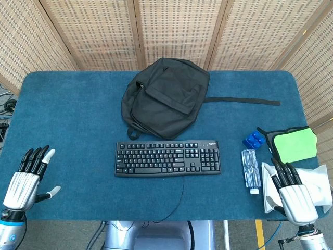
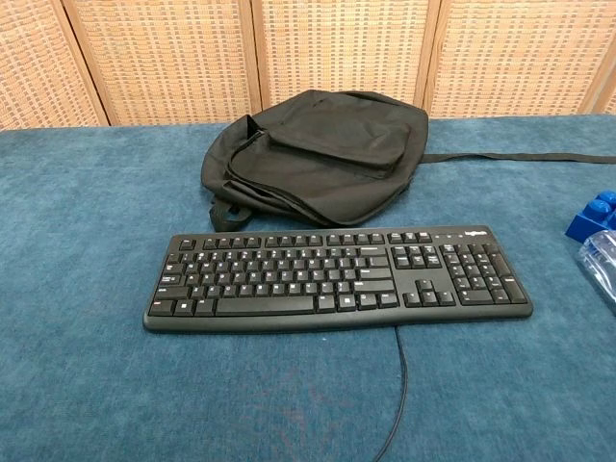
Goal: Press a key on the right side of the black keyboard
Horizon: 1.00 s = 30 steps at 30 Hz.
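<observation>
The black keyboard (image 1: 167, 158) (image 2: 337, 279) lies flat in the middle of the blue table, its number pad (image 1: 209, 157) (image 2: 478, 271) at the right end. My left hand (image 1: 30, 177) hovers at the table's front left corner with fingers spread and nothing in it. My right hand (image 1: 292, 191) is at the front right corner, fingers extended and apart, over a white cloth, well right of the keyboard. Neither hand touches the keyboard. The chest view shows no hand.
A black backpack (image 1: 165, 96) (image 2: 313, 154) lies behind the keyboard, its strap (image 1: 242, 101) trailing right. A clear bottle (image 1: 251, 169), a blue block (image 1: 253, 139), a green cloth (image 1: 295, 145) and a white cloth (image 1: 318, 182) sit at the right. The keyboard cable (image 2: 401, 385) runs off the front edge.
</observation>
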Available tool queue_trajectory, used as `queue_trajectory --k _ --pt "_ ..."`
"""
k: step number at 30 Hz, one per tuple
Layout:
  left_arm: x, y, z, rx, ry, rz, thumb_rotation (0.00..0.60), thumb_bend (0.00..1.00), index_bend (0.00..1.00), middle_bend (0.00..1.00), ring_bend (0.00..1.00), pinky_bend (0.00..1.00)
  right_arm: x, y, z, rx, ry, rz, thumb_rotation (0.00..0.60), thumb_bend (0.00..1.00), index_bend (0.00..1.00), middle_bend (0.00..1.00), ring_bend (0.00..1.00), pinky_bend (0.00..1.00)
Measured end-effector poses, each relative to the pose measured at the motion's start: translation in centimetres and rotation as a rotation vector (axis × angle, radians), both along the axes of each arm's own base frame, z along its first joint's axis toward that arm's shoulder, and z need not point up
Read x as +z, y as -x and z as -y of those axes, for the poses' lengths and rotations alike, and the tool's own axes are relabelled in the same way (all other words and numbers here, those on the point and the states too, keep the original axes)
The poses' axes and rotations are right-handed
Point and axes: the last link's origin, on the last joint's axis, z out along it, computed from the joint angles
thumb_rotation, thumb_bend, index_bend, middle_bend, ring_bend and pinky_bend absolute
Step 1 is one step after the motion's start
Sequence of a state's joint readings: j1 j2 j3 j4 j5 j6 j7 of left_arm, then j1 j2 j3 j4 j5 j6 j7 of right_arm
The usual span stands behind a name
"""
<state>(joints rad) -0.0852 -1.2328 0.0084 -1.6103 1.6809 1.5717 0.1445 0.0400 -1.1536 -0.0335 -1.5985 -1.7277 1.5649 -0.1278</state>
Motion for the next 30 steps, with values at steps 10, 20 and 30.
queue_trajectory --k 10,20,30 --pt "0.3 -0.1 -0.2 -0.004 -0.018 0.003 0.6 0.0 0.0 0.0 0.0 0.0 0.0 0.1 -0.1 -0.006 -0.004 0.008 0.6 0.26 0.0 0.0 0.0 0.05" --pt "0.7 -0.2 -0.1 -0.003 -0.017 0.027 0.6 0.0 0.0 0.0 0.0 0.0 -0.2 -0.2 -0.1 0.001 -0.012 0.008 0.6 0.26 0.0 0.0 0.0 0.05" --pt "1.0 -0.2 -0.1 0.005 -0.025 0.03 0.6 0.0 0.0 0.0 0.0 0.0 -0.3 0.2 0.4 -0.021 -0.023 0.008 0.6 0.26 0.0 0.0 0.0 0.05"
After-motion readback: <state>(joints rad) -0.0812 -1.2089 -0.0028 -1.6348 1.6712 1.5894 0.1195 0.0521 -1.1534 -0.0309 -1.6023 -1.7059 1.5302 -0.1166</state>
